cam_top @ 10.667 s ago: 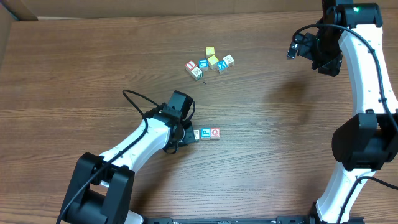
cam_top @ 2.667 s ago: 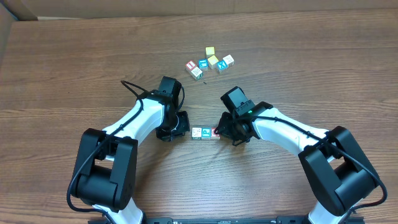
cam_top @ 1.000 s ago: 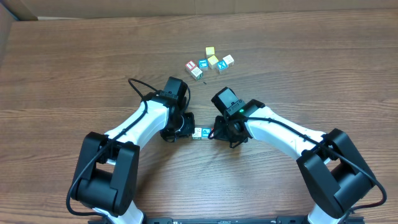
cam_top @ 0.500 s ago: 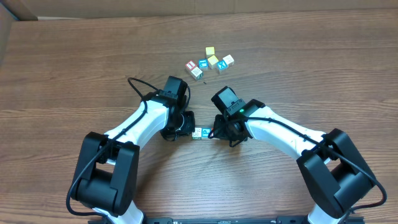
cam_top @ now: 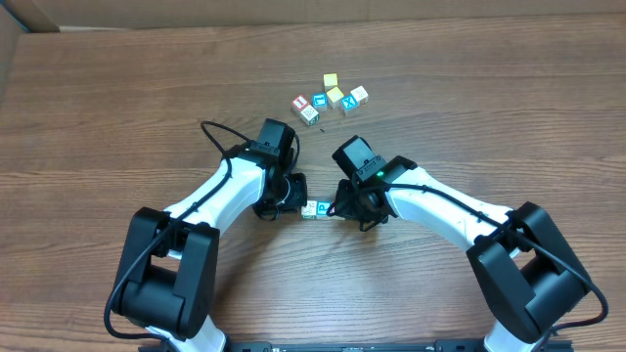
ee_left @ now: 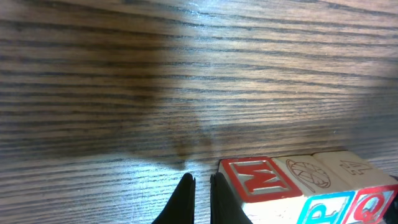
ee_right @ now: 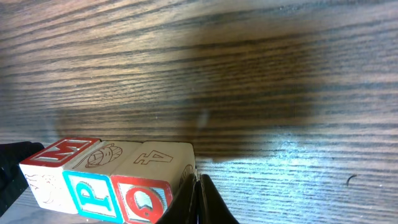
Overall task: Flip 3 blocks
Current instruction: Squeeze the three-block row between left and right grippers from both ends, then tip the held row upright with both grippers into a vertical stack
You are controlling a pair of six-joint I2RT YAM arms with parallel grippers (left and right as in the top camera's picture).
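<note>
- Three small wooden alphabet blocks [cam_top: 315, 208] sit in a tight row, faces touching, near the middle of the worktop [cam_top: 469, 117].
- The M block [ee_left: 252, 179], at the left end of the row, shows a red-framed M on its far side.
- The P block [ee_left: 314, 208], in the middle, has a line drawing on its far side and a blue P on top.
- The Q block [ee_right: 144, 198], at the right end, has a pale far side with a line drawing and a red-framed letter on top.
- The left hand [ee_left: 200, 186] is down at worktop level at the M end, its fingers drawn together with only a sliver between them and holding nothing. One finger lies right against that block's outer face.
- The right hand [ee_right: 198, 186] is low at the Q end, its fingers pressed together and empty, the tips at that block's outer edge.
- The two arms angle in from either side, so the row lies between the two hands.
- A loose cluster of other cubes [cam_top: 331, 98], some yellow, some lettered, lies well apart on the far side of the worktop.
</note>
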